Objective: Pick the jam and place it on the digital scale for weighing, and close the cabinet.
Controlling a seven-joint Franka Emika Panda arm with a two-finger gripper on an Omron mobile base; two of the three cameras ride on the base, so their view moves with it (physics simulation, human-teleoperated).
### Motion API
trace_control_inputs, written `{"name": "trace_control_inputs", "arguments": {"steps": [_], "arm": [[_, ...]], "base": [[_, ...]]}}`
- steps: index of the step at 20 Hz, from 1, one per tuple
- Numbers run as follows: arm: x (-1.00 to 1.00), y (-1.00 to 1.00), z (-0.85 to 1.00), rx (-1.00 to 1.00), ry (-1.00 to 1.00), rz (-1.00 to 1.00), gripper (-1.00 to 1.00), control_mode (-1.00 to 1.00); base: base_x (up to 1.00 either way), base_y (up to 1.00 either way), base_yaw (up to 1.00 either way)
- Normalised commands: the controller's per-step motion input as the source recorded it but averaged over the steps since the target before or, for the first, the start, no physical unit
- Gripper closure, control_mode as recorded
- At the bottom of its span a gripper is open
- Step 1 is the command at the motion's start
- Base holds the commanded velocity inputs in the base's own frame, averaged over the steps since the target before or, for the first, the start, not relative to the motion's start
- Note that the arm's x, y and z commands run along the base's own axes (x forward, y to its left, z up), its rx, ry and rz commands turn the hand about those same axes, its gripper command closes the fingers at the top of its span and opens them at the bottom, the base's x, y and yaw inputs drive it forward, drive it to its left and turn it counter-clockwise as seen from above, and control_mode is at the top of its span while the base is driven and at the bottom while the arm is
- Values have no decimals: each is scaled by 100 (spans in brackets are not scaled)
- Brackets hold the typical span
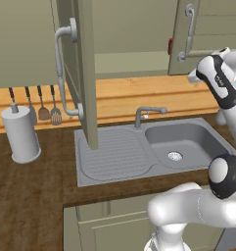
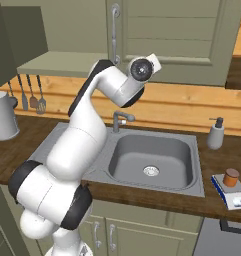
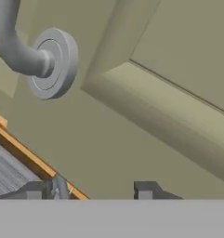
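Right base view had the squat orange-brown jam jar (image 2: 231,177) on the white digital scale (image 2: 227,194) at four o'clock; the claw (image 3: 90,189) faced the olive-green panelled cabinet door (image 3: 146,116), seemingly parted, gripping nothing.

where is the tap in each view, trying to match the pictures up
Left base view: the tap stands at centre, behind the sink, spout pointing right.
Right base view: the tap stands left of centre at the sink's back rim, against the arm.
Hand view: low at the left edge, the tap, small and partly cut off.
Shared landmark: the sink.
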Motion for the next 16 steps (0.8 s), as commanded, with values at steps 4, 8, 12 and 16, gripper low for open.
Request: {"name": "trace_control_inputs", "arguments": {"steps": [4, 8, 12, 16], "arm": [[61, 0, 3, 0, -17, -14, -100, -100], [92, 0, -14, 0, -3, -8, -100, -100], [100, 0, -61, 0, 0, 0, -100, -100], [2, 0, 18, 0, -5, 0, -100, -100]], "base": [[0, 0, 0], [0, 0, 0], [0, 0, 0], [0, 0, 0]]}}
